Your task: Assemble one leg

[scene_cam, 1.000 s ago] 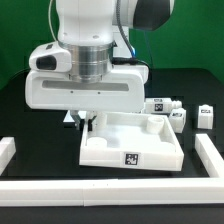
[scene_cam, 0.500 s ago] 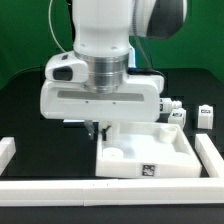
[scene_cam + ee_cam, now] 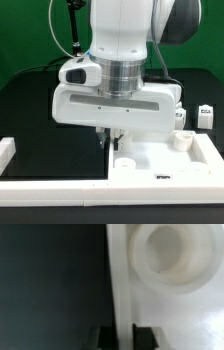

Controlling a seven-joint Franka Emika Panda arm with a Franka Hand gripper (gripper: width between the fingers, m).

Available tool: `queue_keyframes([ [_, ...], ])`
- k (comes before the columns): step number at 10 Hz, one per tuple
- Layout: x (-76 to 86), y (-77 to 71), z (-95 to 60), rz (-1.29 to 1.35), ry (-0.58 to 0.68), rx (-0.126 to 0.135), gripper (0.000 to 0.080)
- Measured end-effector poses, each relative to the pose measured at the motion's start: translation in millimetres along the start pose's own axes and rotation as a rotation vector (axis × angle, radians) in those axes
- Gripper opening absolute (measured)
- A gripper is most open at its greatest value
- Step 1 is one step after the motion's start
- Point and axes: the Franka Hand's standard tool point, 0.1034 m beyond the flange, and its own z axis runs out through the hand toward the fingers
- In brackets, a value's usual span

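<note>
Claw (image 3: pixel 108 138) seen clamped on panel (image 3: pixel 150 165), at its edge on exterior view's left. Panel dragged with arm toward exterior view's right over last second. Judged: panel being repositioned ahead of leg fitting, which is not yet begun. Leg (image 3: pixel 205 115) left standing untouched just behind panel's far corner, on exterior view's right. Fingertips (image 3: pixel 104 336) straddling panel edge shown by wrist view, with round socket (image 3: pixel 160 277) close by. Leg shown only in exterior view.

A large flat white panel (image 3: pixel 170 160) is lying on the black table (image 3: pixel 35 115), its round corner socket (image 3: pixel 175 255) facing up. A white rail (image 3: pixel 50 195) is running along the table's near edge, close to the panel
</note>
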Motion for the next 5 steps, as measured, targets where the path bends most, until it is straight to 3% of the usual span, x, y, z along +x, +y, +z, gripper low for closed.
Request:
queue_keyframes([
  [5,0.5,0.8,8.3,-0.063,0.022,-0.006,0.0063],
])
